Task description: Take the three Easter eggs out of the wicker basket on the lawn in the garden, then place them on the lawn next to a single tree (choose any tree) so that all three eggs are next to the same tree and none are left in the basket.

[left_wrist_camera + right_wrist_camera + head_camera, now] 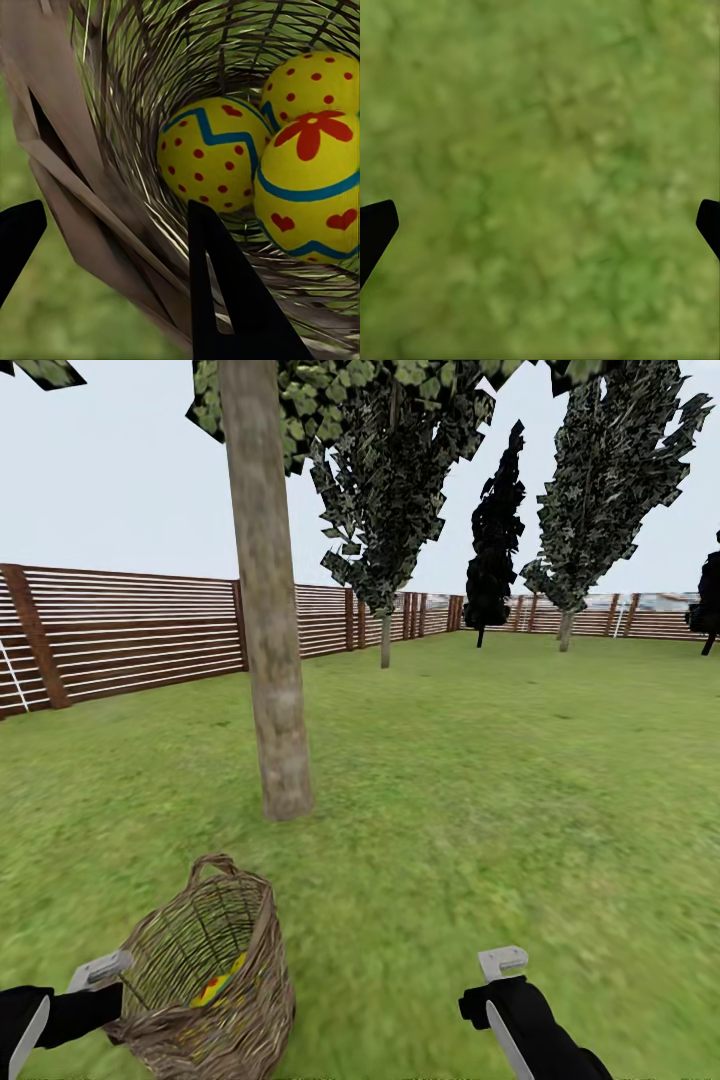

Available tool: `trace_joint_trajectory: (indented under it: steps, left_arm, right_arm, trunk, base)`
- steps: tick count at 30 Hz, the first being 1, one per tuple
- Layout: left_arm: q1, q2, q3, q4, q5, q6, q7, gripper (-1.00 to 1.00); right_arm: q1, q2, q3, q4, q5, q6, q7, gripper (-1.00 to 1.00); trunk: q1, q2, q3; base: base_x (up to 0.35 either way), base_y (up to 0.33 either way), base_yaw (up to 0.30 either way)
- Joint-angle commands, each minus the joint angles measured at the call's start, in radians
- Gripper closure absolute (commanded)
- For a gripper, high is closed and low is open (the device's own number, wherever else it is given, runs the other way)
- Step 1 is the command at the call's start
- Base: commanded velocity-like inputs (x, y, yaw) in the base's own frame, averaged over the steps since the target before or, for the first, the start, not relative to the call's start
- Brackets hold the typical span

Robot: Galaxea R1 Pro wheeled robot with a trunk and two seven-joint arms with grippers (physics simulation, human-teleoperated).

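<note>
The brown wicker basket (215,970) is tilted on the lawn (480,780) at the lower left, its mouth facing up. Three yellow Easter eggs lie inside it: one with a blue zigzag (206,154), one with red dots (311,82), and one with a red flower and hearts (311,195). A patch of egg colour (220,987) shows through the weave. My left gripper (112,262) is shut on the basket's rim wall, one finger (225,300) inside and one outside. My right gripper (540,232) hangs open over bare grass. The pale tree trunk (268,610) stands just beyond the basket.
A brown slat fence (130,630) closes the left and far sides of the garden. Dark cone-shaped trees (495,550) and leafy ones (385,510) stand near the far fence. Open grass stretches to the right of the trunk.
</note>
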Motion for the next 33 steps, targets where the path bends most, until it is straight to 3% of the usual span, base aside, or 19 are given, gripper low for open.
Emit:
trace_joint_trajectory:
  steps: [1, 7, 10, 18, 19, 33]
  left_arm:
    - [-0.001, -0.001, 0.005, -0.001, 0.009, 0.008, -0.005, 1.0]
    - [-0.001, -0.001, 0.005, -0.001, -0.005, 0.008, -0.005, 1.0]
    - [-0.001, -0.002, 0.006, -0.001, -0.008, 0.009, -0.005, 1.0]
    - [-0.002, -0.002, 0.007, -0.003, -0.008, 0.009, -0.007, 1.0]
    - [-0.002, -0.002, 0.007, -0.003, -0.008, 0.008, -0.006, -1.0]
    - [-0.001, -0.002, 0.008, -0.004, -0.006, 0.009, -0.007, -1.0]
  right_arm:
    - [-0.001, -0.001, 0.003, -0.001, -0.01, 0.003, -0.009, -1.0]
    - [-0.001, 0.0, 0.003, -0.001, -0.01, 0.003, -0.009, -1.0]
    - [-0.001, -0.001, 0.003, -0.001, -0.01, 0.003, -0.009, -1.0]
    - [0.0, -0.001, 0.002, -0.001, -0.012, 0.004, -0.01, -1.0]
    - [-0.001, -0.001, 0.002, -0.001, -0.012, 0.004, -0.009, -1.0]
    - [-0.001, 0.0, 0.003, 0.0, -0.012, 0.003, -0.01, -1.0]
  trunk:
    - [0.004, -0.008, -0.004]
    - [0.027, -0.05, -0.023]
    - [0.028, -0.05, -0.035]
    - [0.028, -0.05, -0.035]
    - [0.028, -0.05, -0.035]
    - [0.028, -0.05, -0.035]
  base:
    - [0.0, 0.0, 0.0]
    - [0.0, 0.0, 0.0]
    - [0.0, 0.0, 0.0]
    - [0.0, 0.0, 0.0]
    - [0.0, 0.0, 0.0]
    - [0.0, 0.0, 0.0]
